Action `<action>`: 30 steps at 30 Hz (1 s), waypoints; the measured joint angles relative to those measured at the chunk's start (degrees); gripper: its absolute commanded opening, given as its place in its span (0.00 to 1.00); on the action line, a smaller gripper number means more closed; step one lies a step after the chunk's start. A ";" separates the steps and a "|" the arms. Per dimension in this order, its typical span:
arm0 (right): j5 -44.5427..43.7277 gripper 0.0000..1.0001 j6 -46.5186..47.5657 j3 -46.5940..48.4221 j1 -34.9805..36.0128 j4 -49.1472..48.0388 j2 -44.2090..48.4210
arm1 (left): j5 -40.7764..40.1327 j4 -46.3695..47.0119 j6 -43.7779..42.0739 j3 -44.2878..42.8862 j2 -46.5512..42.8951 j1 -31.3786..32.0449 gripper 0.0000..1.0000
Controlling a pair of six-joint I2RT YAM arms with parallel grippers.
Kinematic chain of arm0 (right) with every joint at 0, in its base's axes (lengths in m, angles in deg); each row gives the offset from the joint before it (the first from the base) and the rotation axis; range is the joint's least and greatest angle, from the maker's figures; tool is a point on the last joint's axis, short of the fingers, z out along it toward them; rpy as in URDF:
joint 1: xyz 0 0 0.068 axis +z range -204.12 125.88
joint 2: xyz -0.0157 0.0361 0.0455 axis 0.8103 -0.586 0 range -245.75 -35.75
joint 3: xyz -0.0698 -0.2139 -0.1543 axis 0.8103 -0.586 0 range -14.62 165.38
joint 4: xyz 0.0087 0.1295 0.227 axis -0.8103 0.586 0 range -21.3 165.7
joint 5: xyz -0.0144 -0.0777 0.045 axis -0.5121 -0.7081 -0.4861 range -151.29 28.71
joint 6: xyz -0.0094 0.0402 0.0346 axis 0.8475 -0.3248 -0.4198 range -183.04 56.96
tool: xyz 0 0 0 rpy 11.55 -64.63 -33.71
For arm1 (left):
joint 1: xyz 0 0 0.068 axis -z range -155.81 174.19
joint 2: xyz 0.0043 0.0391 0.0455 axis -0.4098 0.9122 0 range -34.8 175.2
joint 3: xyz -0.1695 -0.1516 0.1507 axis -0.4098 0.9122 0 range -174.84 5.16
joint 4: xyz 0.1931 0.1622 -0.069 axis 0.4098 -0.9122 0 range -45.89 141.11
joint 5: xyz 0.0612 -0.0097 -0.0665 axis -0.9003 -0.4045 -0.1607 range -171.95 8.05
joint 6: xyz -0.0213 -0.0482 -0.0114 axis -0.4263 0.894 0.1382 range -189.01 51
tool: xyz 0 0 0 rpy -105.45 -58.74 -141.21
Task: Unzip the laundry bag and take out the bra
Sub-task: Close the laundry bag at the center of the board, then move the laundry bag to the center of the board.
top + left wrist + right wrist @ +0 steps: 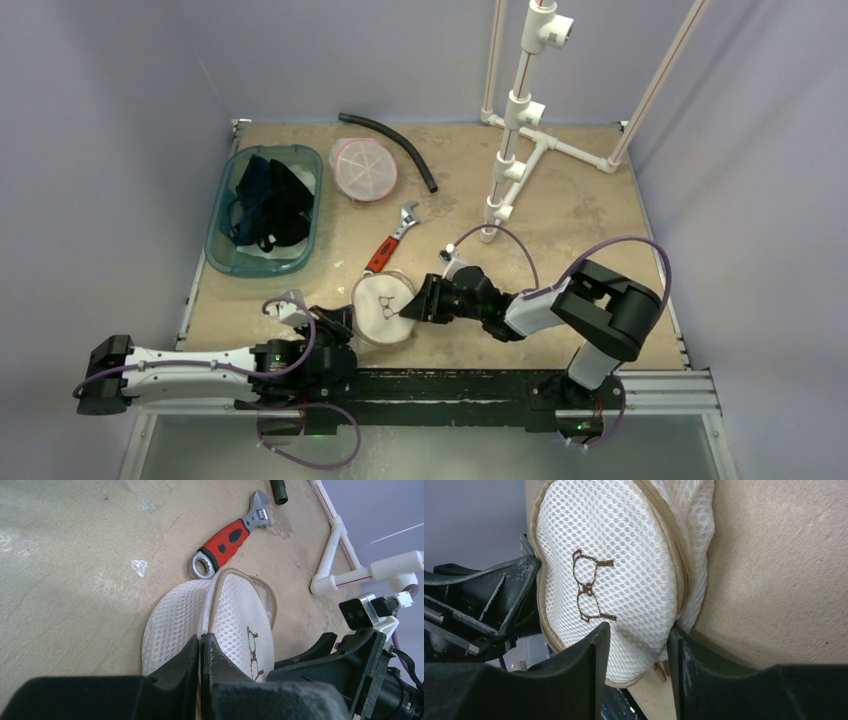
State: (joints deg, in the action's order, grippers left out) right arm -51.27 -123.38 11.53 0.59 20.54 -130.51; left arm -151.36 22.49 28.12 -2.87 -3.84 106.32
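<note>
Here the left tool [338,322] pinches the laundry bag [383,308] near the table [450,355] edge.

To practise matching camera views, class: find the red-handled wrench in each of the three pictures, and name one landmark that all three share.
Top external: wrench just left of centre, lying beyond the bag.
Left wrist: wrench at upper middle, its ring end close to the bag's far edge.
Right wrist: not in view.
Shared landmark: the white mesh bag with its brown stitched emblem, which fills the right wrist view.

A robotics lab cell: bare grey walls [100,100], worn tabletop [600,190], PVC pipe frame [521,108].
</note>
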 measured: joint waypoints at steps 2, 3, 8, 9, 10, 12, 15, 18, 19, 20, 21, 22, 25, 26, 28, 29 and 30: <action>0.09 0.36 0.04 0.09 0.02 -0.28 -0.59 | 0.04 0.07 -0.02 0.00 0.31 0.00 0.00; 0.07 0.32 0.00 0.09 0.00 -0.26 -0.90 | 0.07 0.13 -0.09 0.00 0.55 0.00 0.00; -0.02 0.06 0.44 0.02 -0.04 0.39 -0.68 | 0.37 1.38 -0.66 0.31 2.10 0.00 0.00; -0.04 0.01 0.52 -0.20 -0.04 0.96 -0.15 | 0.59 1.68 -0.72 0.39 2.54 0.00 0.00; -0.20 0.00 0.59 -0.57 -0.04 1.62 0.72 | 0.94 2.03 -0.79 0.44 2.99 0.00 0.00; -0.76 0.00 0.94 -1.31 -0.04 3.32 3.15 | 1.77 2.32 -0.92 0.44 3.76 0.00 0.18; -2.93 0.00 2.08 -2.40 -0.17 7.58 9.60 | 2.80 2.05 -1.95 0.26 4.87 0.00 0.47; -5.03 0.00 3.72 -2.95 -1.18 13.20 16.46 | 3.48 0.57 -2.23 -1.31 5.55 0.00 0.57; -5.95 0.00 4.39 -3.06 -1.90 15.72 19.02 | 3.67 -0.15 -2.32 -2.51 5.60 0.02 0.58; -6.69 0.00 5.01 -3.10 -2.71 17.90 21.11 | 3.69 -0.35 -2.34 -3.06 5.57 0.02 0.58; -7.91 0.00 5.79 -3.13 -3.96 21.07 23.96 | 3.82 -1.01 -2.40 -3.93 5.53 0.02 0.59; -9.07 0.00 6.47 -3.15 -5.01 23.85 26.38 | 3.85 -1.49 -2.67 -4.79 5.42 0.02 0.59; -11.58 0.00 7.69 -3.15 -7.32 30.71 32.04 | 3.80 -2.60 -3.72 -6.58 4.33 0.02 0.58; -12.50 0.00 7.93 -3.15 -8.04 33.18 33.81 | 3.76 -2.67 -3.96 -6.82 3.89 0.02 0.58; -13.84 0.00 7.93 -3.15 -9.46 38.01 36.74 | 3.54 -2.56 -5.20 -7.17 2.97 0.02 0.58; -14.34 0.00 7.91 -3.15 -10.19 40.11 37.90 | 3.37 -2.49 -5.66 -7.26 2.64 0.02 0.57; -14.88 0.00 7.85 -3.17 -10.82 42.12 38.97 | 3.21 -2.36 -6.25 -7.30 2.47 0.02 0.57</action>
State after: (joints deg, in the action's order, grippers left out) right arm -66.15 -115.53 8.36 -10.22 62.66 -91.54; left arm -148.14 20.13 21.87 -10.17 -1.37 106.34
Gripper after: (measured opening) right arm 0.023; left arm 0.579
